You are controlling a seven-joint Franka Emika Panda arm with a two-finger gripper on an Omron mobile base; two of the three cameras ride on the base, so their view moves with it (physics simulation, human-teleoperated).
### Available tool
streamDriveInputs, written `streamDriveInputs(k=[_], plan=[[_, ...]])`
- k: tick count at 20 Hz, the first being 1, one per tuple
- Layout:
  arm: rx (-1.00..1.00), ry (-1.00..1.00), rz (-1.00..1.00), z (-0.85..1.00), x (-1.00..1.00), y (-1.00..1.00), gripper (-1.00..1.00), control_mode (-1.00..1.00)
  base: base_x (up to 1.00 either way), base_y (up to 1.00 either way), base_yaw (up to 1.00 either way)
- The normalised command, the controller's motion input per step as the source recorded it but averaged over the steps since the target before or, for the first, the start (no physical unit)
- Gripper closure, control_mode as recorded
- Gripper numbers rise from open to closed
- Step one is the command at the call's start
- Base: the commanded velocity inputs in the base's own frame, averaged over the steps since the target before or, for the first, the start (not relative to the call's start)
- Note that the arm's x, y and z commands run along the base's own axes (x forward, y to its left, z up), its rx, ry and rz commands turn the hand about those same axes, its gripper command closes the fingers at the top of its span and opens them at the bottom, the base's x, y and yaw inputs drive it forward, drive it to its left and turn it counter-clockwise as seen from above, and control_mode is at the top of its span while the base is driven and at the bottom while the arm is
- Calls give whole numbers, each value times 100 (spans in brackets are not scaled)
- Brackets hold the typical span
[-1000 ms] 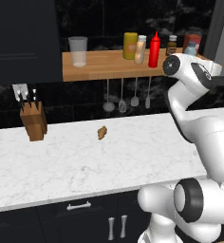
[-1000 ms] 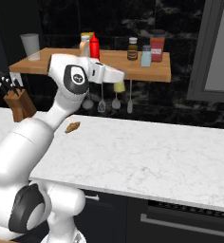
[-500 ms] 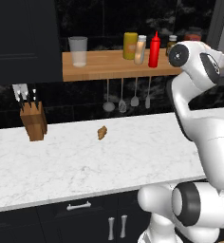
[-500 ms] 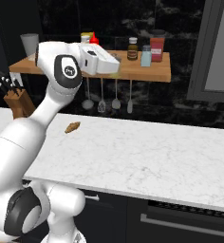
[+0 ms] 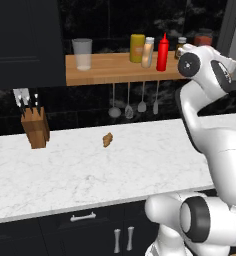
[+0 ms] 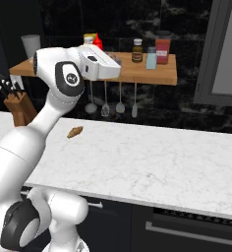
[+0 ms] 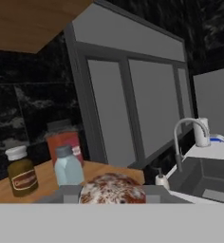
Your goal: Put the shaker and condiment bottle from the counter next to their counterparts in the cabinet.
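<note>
Hand: the hand (image 6: pixel 115 68) is raised to shelf height at 11 o'clock in the right base view, in front of the cabinet's front edge. Its fingers are not visible, so I cannot tell whether it is open or closed.
Hand content: a round mottled red-and-white object (image 7: pixel 112 189) sits at 6 o'clock in the hand view, between grey parts. I cannot tell what it is.
Cabinet: the cabinet (image 5: pixel 105 70) is a light-brown wooden plank on the dark wall above the table (image 5: pixel 140 165).
Condiment bottle: the condiment bottle (image 5: pixel 147 51) stands upright on the cabinet at 1 o'clock in the left base view. It is between the yellow container (image 5: pixel 137 48) and the red squeeze bottle (image 5: pixel 162 52), just beside both.
Pale-blue shaker: the pale-blue shaker (image 7: pixel 69 166) stands upright on the cabinet at 8 o'clock in the hand view. The dark-brown bottle (image 7: pixel 21 172) is at its 9 o'clock and the red container (image 7: pixel 61 137) is behind it.
Glass: the clear glass (image 5: pixel 82 54) stands at the cabinet's left end, well apart from the bottles.
Utensils: the utensils (image 5: pixel 135 102) hang under the cabinet.
Table items: the knife block (image 5: pixel 35 127) is at 9 o'clock in the left base view. The small brown piece (image 5: pixel 107 140) lies near the view's centre.
Sink area: the faucet (image 7: pixel 185 137) stands at 3 o'clock in the hand view, with the soap dispenser (image 7: pixel 160 179) just beside it.
</note>
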Motion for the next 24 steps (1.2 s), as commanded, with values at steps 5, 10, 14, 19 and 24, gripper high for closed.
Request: streamDriveInputs(k=[5,10,14,19,24], plan=[[1,0,0,22,9,0,100,-100,0,0,0],[0,0,2,-3,15,0,100,-100,0,0,0],[0,0,5,-2,24,0,100,-100,0,0,0],[0,0,5,0,22,-2,100,-100,0,0,0],[0,0,8,0,15,-11,100,-100,0,0,0]])
